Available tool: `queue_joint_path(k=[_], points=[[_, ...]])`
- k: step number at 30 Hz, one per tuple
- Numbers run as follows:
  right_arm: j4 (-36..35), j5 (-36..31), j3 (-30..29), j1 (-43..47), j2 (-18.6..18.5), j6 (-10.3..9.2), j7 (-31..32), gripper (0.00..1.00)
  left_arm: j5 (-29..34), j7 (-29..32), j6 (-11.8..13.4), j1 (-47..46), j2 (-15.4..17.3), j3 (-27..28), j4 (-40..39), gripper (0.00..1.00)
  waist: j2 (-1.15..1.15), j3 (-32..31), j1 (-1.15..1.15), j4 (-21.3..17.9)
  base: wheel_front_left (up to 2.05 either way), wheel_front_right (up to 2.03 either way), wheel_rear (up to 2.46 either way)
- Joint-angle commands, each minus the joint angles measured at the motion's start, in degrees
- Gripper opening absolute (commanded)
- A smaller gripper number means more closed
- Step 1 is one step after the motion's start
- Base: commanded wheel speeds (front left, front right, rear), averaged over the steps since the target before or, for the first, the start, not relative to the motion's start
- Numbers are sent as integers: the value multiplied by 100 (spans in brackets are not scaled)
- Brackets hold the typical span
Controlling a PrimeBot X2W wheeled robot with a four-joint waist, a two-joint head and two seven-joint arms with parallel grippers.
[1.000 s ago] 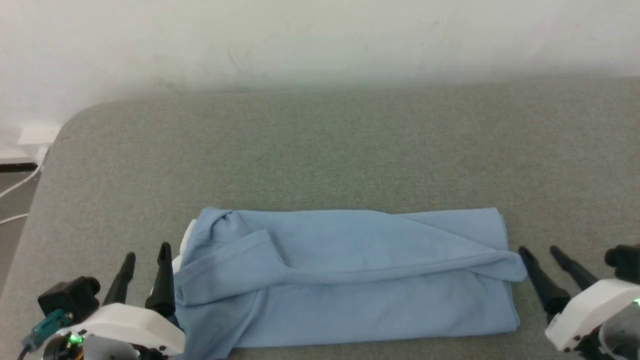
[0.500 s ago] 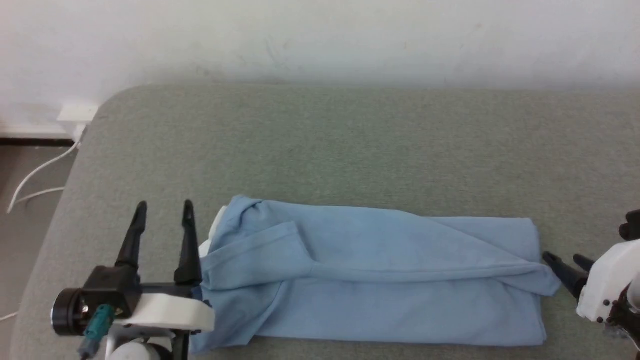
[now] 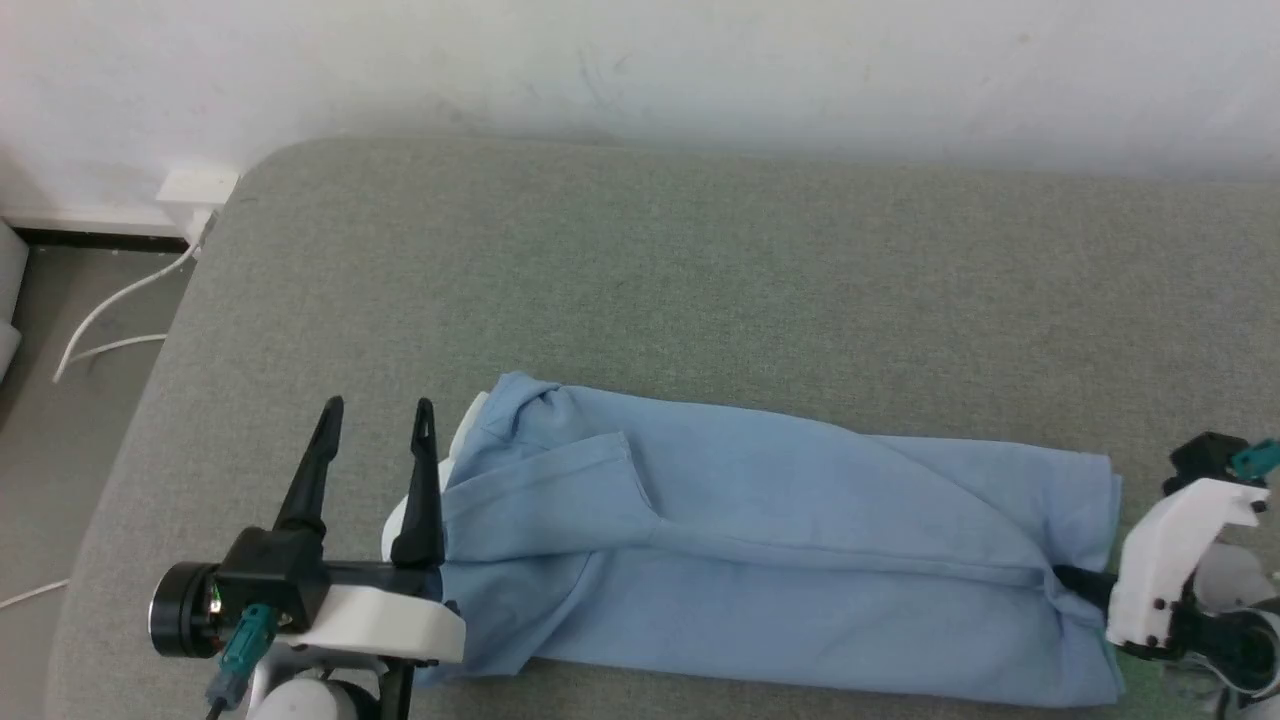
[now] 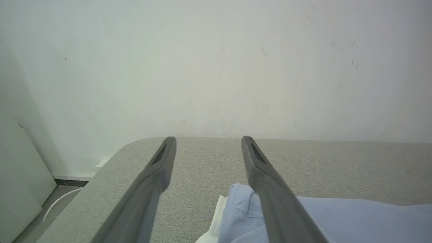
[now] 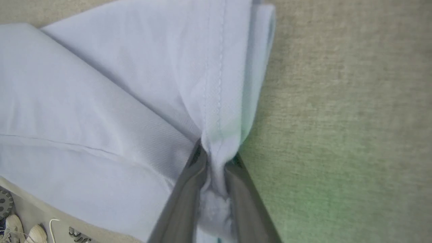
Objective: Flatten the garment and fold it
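The garment (image 3: 780, 540), a light blue shirt folded into a long band, lies across the near part of the grey table (image 3: 700, 280), and a bit of white collar (image 3: 400, 515) peeks out at its left end. My left gripper (image 3: 378, 410) stands open just left of that end, its right finger (image 3: 422, 480) beside the collar and nothing between its fingers. The left wrist view shows the left gripper (image 4: 208, 141) open above the table, the garment (image 4: 354, 219) at lower right. My right gripper (image 3: 1062, 577) is shut on the garment's right edge. In the right wrist view the right gripper (image 5: 216, 158) pinches the bunched hem of the garment (image 5: 118, 101).
A pale wall (image 3: 640, 60) runs behind the table. The table's rounded left corner (image 3: 250, 170) drops to a floor with white cables (image 3: 110, 320) and a wall socket (image 3: 197, 187). Bare grey surface lies beyond the garment. The table's edge and the floor (image 5: 20, 216) show beneath the hem.
The head camera has shifted. My right gripper has moved in from beside the garment's right end and closed on its edge. The left gripper stays open by the collar end.
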Motion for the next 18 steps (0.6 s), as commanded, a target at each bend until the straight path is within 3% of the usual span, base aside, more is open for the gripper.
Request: queue_joint_path(k=[1, 11, 18], points=[[196, 48, 228, 192, 281, -4, 130, 0, 84, -26, -44, -24, -36, 44, 37, 100, 0, -42, 0, -27, 0, 0, 0], [-443, -133, 492, -66, -214, -4, -384, 0, 206, -27, -164, 256, -101, 187, 200, 100, 0, -394, 0, -280, 0, 0, 0], [-467, -343, -305, 109, -680, -4, -335, 0, 195, -27, -144, 420, -114, 242, 184, 100, 0, -486, 0, -535, 0, 0, 0]])
